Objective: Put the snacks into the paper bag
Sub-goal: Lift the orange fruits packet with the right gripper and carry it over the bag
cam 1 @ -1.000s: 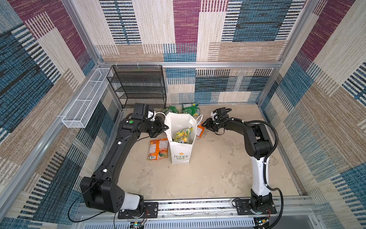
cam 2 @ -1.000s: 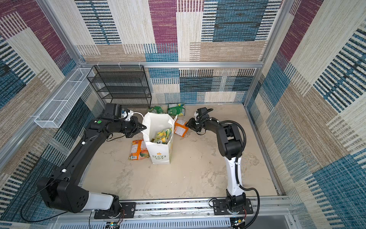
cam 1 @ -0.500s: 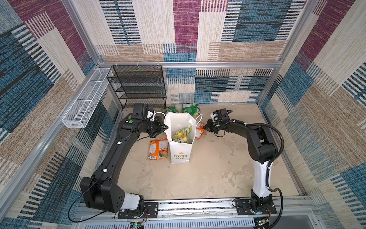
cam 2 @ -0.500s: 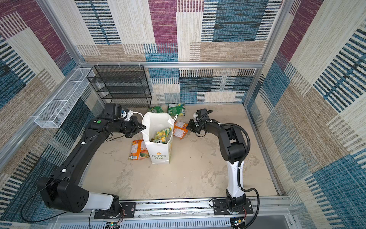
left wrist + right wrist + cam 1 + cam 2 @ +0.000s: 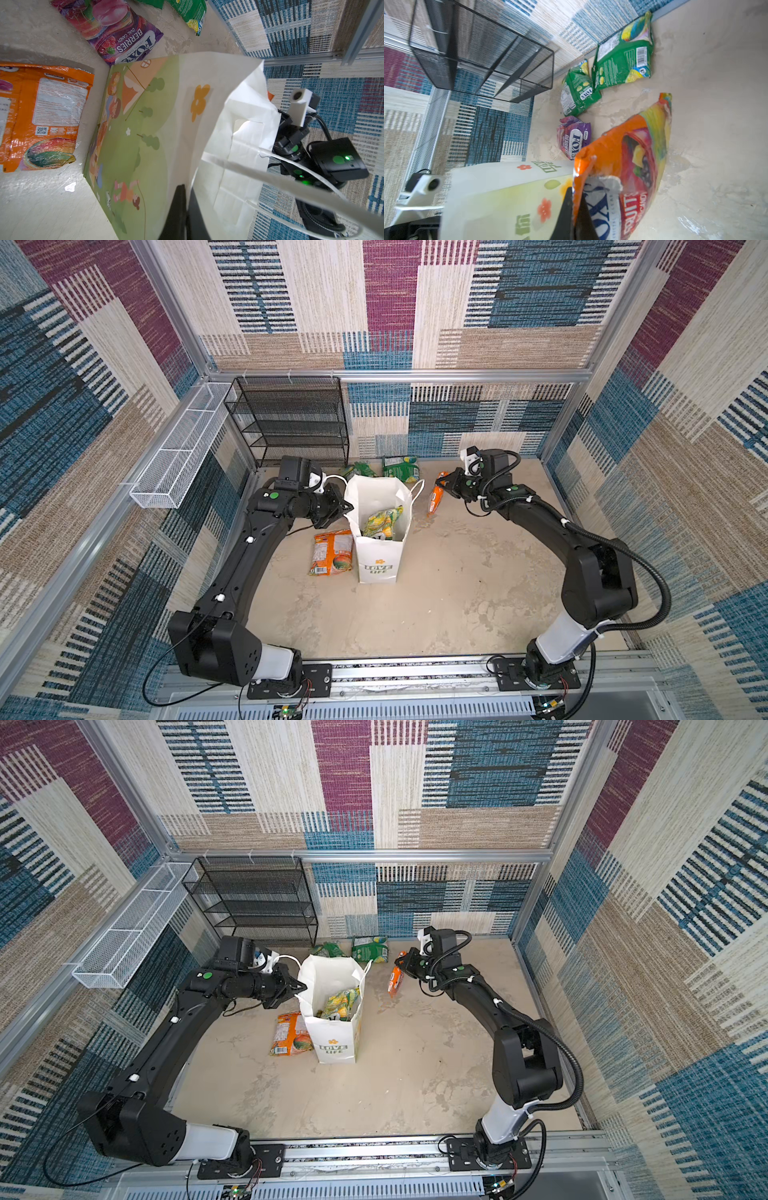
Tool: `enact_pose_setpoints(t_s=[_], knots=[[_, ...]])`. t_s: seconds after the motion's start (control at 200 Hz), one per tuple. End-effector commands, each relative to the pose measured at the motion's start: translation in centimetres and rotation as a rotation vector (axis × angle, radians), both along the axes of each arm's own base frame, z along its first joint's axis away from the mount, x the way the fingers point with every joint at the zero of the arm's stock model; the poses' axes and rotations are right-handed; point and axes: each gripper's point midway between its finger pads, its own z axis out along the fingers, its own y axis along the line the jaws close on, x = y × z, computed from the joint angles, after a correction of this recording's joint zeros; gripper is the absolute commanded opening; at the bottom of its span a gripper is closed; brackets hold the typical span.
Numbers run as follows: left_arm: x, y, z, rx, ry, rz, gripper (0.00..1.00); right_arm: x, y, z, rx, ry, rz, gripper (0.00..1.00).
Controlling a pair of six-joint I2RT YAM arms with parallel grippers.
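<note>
Newly lifted, the orange packet (image 5: 434, 498) is corner-pinched by the right end effector (image 5: 444, 485), the bag (image 5: 376, 549) rim clamped by the left end effector (image 5: 348, 507); so slight a grip may be lost mid-swing.

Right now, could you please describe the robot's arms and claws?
The left arm and right arm are black with white bases and green dots. A ribbed black hose loops beside the right one. The left claw and right claw are black, tapered.

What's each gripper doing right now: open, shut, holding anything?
Left gripper: shut on the rim of the paper bag.
Right gripper: shut on the top edge of the orange packet, beside the bag.
</note>
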Motion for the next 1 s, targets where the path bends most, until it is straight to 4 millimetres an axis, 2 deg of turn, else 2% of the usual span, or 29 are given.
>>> enact_pose_setpoints(t_s=[0.0,0.295,0.541,0.591,0.601,0.621,0.861,0.992], knots=[[0.6,-0.3,1.3,-0.030,-0.051,-0.004,0.00,-0.5,-0.6,4.0,0.042,-0.084,-0.035,0.00],[0.5,-0.4,1.4,-0.039,-0.053,-0.007,0.00,-4.4,-1.8,15.6,0.067,-0.314,-0.083,0.00],[0.5,-0.4,1.5,-0.040,-0.052,-0.006,0.00,-7.7,-1.8,23.3,0.084,-0.460,-0.070,0.00],[0.5,-0.4,1.4,-0.038,-0.052,-0.004,0.00,-8.2,-1.6,23.8,0.087,-0.468,-0.061,0.00],[0.5,-0.4,1.4,-0.037,-0.051,-0.004,0.00,-8.5,-1.6,24.9,0.094,-0.489,-0.060,0.00],[0.5,-0.4,1.4,-0.038,-0.052,-0.004,0.00,-8.8,-1.7,25.5,0.097,-0.502,-0.059,0.00],[0.6,-0.4,1.2,-0.035,-0.046,-0.003,0.00,-11.0,-0.3,29.8,0.116,-0.586,0.003,0.00],[0.6,-0.4,1.2,-0.035,-0.048,-0.003,0.00,-12.4,2.1,31.2,0.120,-0.612,0.064,0.00]])
